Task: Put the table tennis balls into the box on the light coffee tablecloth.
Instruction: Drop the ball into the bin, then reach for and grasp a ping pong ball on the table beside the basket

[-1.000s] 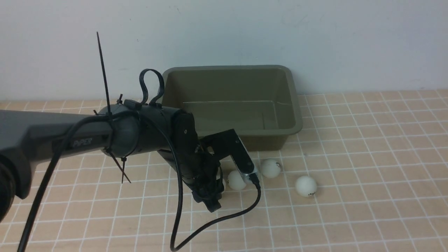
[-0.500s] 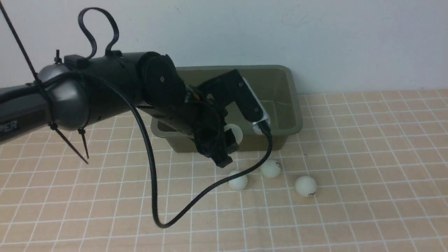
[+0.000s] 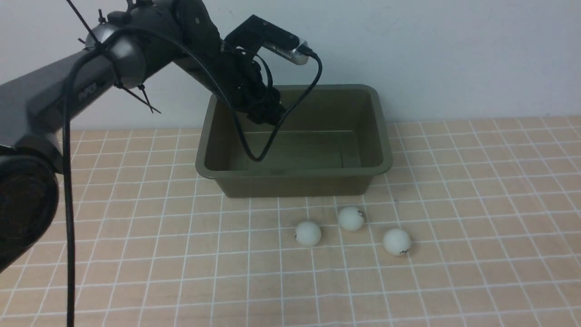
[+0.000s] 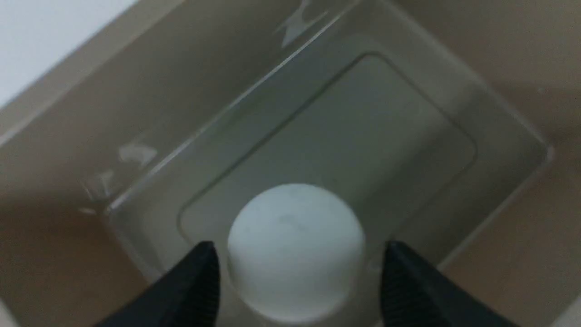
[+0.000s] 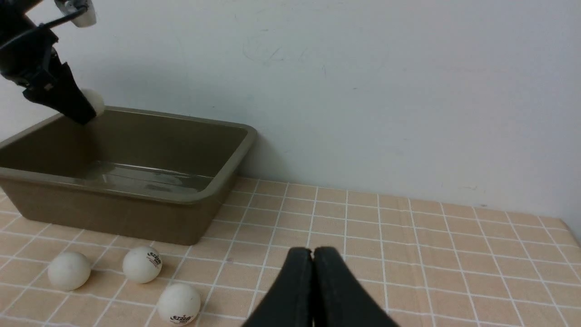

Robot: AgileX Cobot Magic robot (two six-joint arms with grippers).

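1. A cloth [image 3: 476, 254] of peach-tan fabric, ruled by thin white lines into small squares, runs back to a plain pale wall [image 3: 454, 54].
2. The box [image 3: 384, 150] is a dark olive plastic tub, rectangular, with rounded corners, a flared rim and tapered, slightly glossy sides. It sits on the cloth close to the wall.
3. Three small, round, matte white balls lie on the cloth just in front of the box: a left ball [image 3: 308, 233], a middle ball [image 3: 351, 218] nearest the box, and a right ball [image 3: 396, 241]. None touch, and some show a tiny dark printed mark.
4. The left arm [image 3: 54, 100], smooth black and grey with a looping black cable [image 3: 68, 204], reaches over the rear left part of the box. The left claw [image 3: 265, 113] points down above the rim.
5. In the left wrist view, a fourth ball [image 4: 295, 252] sits between the claw's black ribbed fingers [image 4: 195, 286], over the box's smooth floor. The jaws stand apart, and a sliver of gap shows on each side of the ball, so it is not clamped.
6. The right claw [image 5: 313, 256] hovers high over the cloth, to the right of the box, with its tapered black fingers pressed together on nothing.
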